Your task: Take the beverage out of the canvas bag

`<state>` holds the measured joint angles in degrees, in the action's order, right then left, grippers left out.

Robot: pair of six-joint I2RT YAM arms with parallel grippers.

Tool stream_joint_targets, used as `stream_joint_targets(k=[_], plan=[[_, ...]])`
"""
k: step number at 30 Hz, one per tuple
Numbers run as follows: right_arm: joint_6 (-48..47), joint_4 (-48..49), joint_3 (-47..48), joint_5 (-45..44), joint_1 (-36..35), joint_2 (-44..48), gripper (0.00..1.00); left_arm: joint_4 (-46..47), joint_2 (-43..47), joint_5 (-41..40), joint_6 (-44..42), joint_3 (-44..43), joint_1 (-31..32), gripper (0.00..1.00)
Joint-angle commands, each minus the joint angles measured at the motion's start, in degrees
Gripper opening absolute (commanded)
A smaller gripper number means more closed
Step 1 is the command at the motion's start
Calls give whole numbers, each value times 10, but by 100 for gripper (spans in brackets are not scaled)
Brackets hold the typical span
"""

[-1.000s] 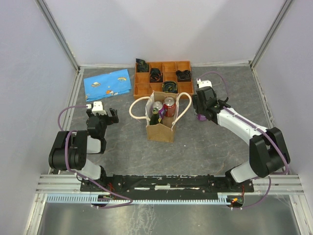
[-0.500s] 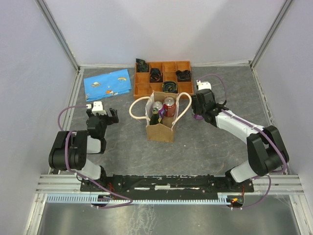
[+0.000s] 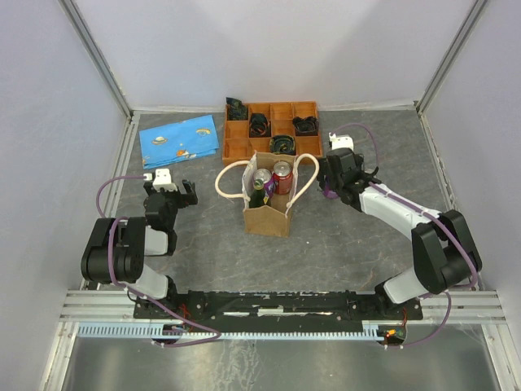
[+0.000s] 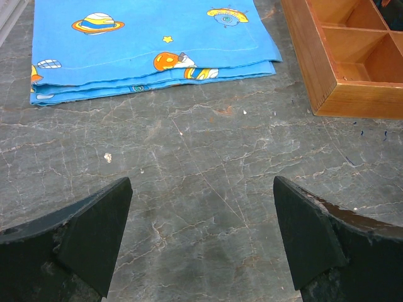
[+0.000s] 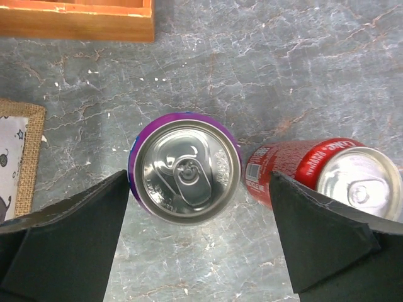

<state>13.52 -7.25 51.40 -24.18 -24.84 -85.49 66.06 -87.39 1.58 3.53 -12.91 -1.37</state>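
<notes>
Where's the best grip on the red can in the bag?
Probably the upper sidewall of the red can, coming straight down from above: it stands upright in the canvas bag, only its top clear, with another can close beside it.

Above the canvas bag (image 3: 267, 216) the way is open, but its rope handles (image 3: 218, 184) loop out left and right. Behind it stands the tray (image 3: 238, 129). On its right a purple can (image 5: 184, 171) and a red can (image 5: 296, 165) crowd the desk (image 3: 203, 236); its left is free.

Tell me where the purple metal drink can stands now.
In the right wrist view, the purple drink can stands upright between the fingers of the open right hand, beside a red cola can.
</notes>
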Motion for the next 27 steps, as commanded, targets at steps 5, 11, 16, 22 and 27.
stream_joint_targets(k=[5,11,16,22,27], plan=[[-31,-24,95,-39,1,99,99,21,3,-5,-20,-3,2,99],[-45,-22,157,-16,1,174,99,21,2,-5,-20,-3,2,99],[-41,-47,213,83,-13,197,92,21,2,-5,-21,-3,2,99],[-81,-82,273,96,-103,164,75,22,3,-6,-20,-3,3,99],[-96,-116,325,123,-151,93,38,21,3,-6,-21,-3,2,99]])
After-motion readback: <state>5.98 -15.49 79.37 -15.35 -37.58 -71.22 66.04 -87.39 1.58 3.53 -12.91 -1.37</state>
